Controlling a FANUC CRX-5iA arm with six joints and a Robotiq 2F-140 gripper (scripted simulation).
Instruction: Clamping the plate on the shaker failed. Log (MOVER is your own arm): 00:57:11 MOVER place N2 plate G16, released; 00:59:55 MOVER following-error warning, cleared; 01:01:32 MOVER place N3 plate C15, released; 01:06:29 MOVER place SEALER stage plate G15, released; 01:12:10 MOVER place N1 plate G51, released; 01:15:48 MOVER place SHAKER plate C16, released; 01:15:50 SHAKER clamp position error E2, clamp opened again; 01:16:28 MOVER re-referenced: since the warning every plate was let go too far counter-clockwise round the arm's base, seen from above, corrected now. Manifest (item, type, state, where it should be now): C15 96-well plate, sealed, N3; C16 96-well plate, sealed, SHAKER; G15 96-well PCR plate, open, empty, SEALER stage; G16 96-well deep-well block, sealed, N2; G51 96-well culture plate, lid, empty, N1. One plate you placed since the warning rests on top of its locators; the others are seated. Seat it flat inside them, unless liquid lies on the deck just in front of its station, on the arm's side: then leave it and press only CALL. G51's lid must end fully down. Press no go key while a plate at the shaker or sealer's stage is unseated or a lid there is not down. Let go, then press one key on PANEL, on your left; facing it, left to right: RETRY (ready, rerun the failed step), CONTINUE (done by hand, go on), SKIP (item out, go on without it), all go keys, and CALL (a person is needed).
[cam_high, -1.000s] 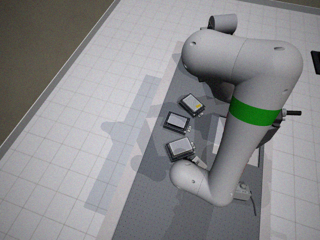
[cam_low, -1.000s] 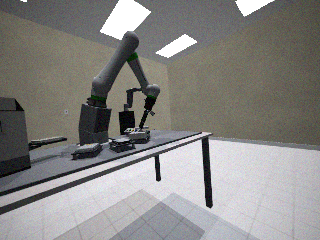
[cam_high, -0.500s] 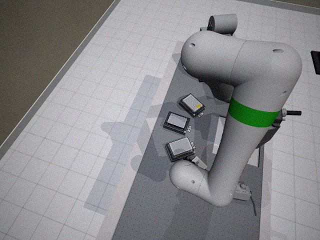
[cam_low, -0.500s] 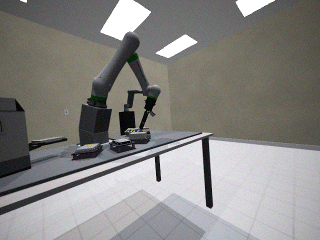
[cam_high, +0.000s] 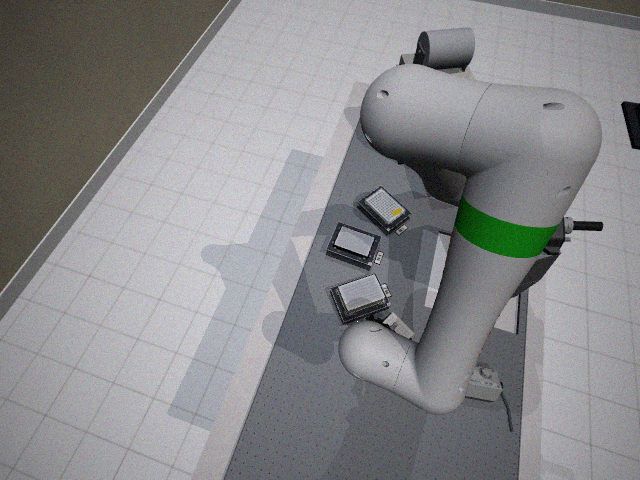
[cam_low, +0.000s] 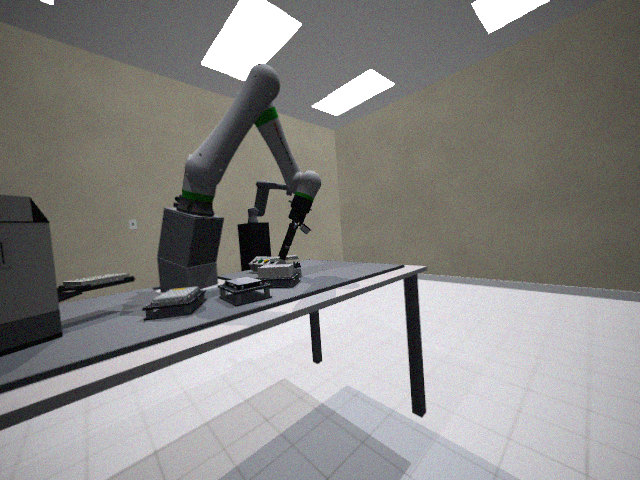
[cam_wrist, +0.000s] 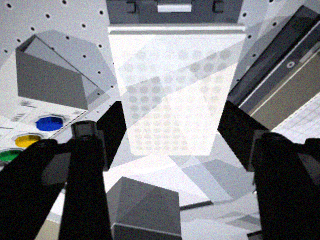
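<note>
From where I stand, the grey six-joint arm with green bands (cam_low: 227, 134) rises steeply from its grey pedestal (cam_low: 188, 248), folds at a high elbow and drops its forearm down to the far end of the long grey table (cam_low: 330, 289). Its wrist tips the black two-finger end effector (cam_wrist: 175, 150) slightly off vertical, close over the table.

The end effector is clenched on a translucent white plate with a grid of round wells (cam_wrist: 175, 85); the two black fingers press on its near end from either side. The plate lies at the far end of the table, beside the panel, and reaches away to a dark grey block (cam_wrist: 172, 11). Whether it lies flat I cannot tell.

In the top view I count three plates on dark carriers in a curved row: one with a yellow patch (cam_high: 384, 208), one with a plain pale top (cam_high: 353, 244), and one with a ribbed pale top (cam_high: 360, 295).

On the panel, three round keys show in the wrist view: blue (cam_wrist: 50, 123), yellow (cam_wrist: 27, 140) and green (cam_wrist: 9, 155). Two grey wedge-shaped blocks (cam_wrist: 55, 72) stand beside the held plate.
</note>
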